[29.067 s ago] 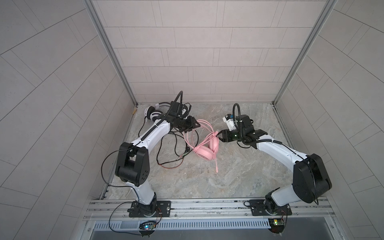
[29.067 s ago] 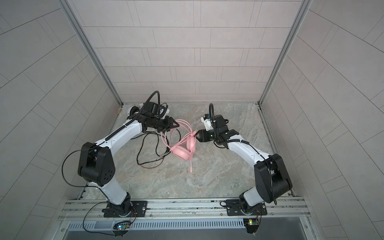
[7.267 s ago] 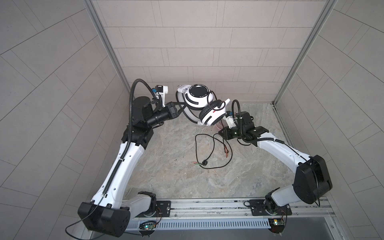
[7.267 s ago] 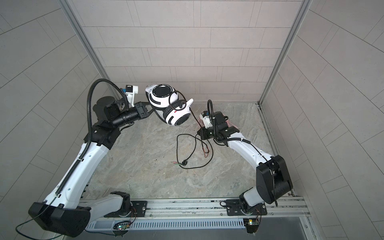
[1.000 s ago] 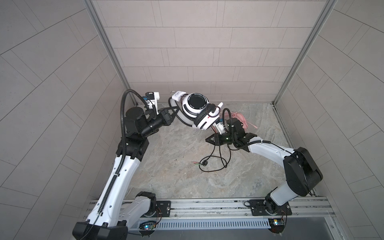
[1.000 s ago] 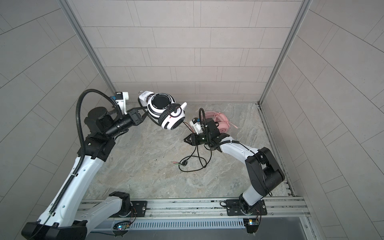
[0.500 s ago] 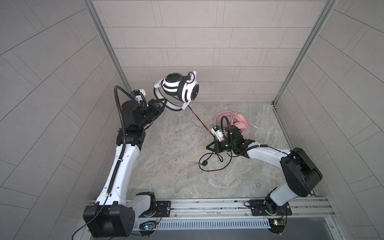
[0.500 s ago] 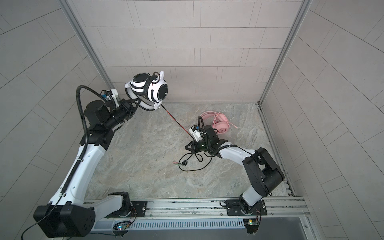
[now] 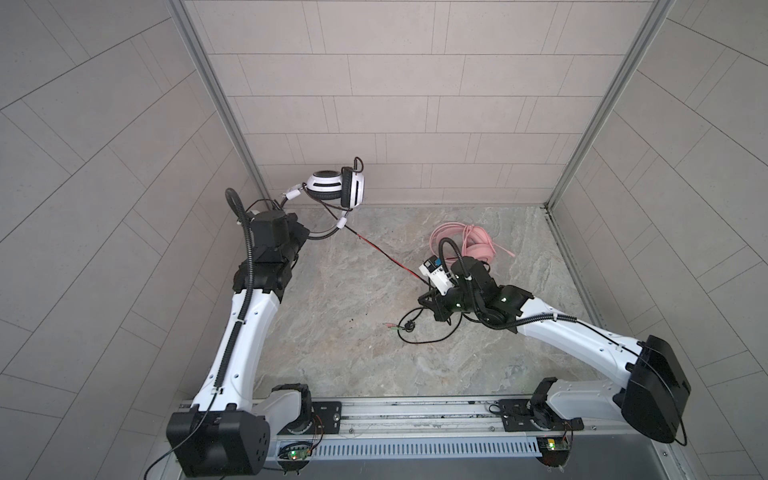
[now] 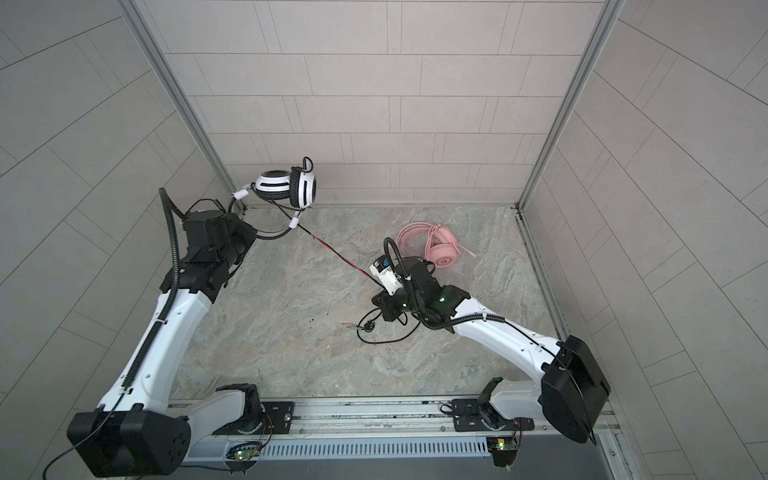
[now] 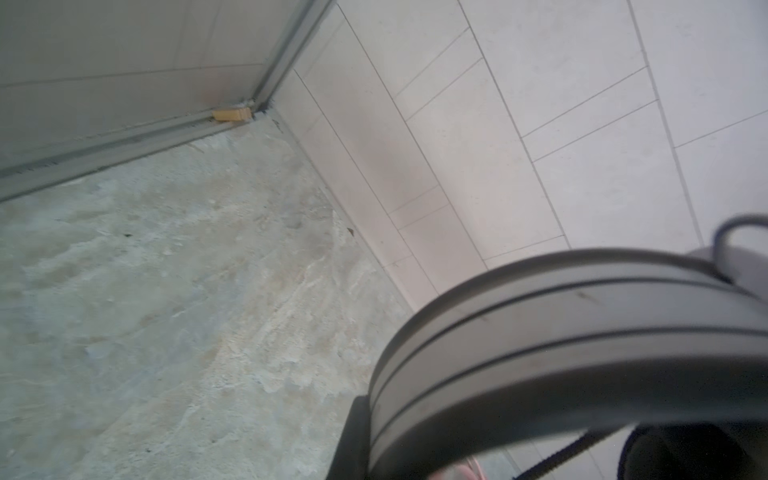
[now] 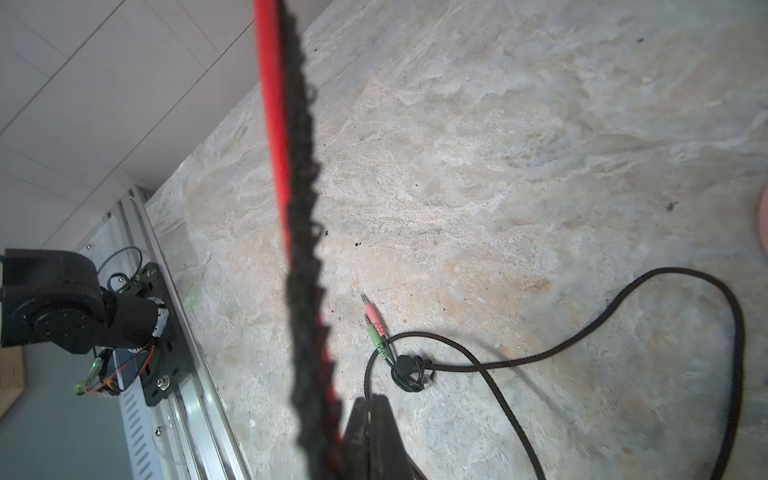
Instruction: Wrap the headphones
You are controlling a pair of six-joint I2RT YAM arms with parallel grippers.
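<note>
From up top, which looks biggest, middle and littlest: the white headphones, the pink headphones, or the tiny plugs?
1. white headphones and pink headphones: they look about alike. The white pair is lifted nearer the camera, so I won't rank them.
2. tiny plugs: clearly smallest.

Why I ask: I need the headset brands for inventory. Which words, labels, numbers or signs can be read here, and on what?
No text can be read in any view.
On the pink headphones: a pale earcup mark, too small to read.
On the right wrist camera: a bluish label, too small to read.
On the white-and-black headphones: no lettering shows.
</note>
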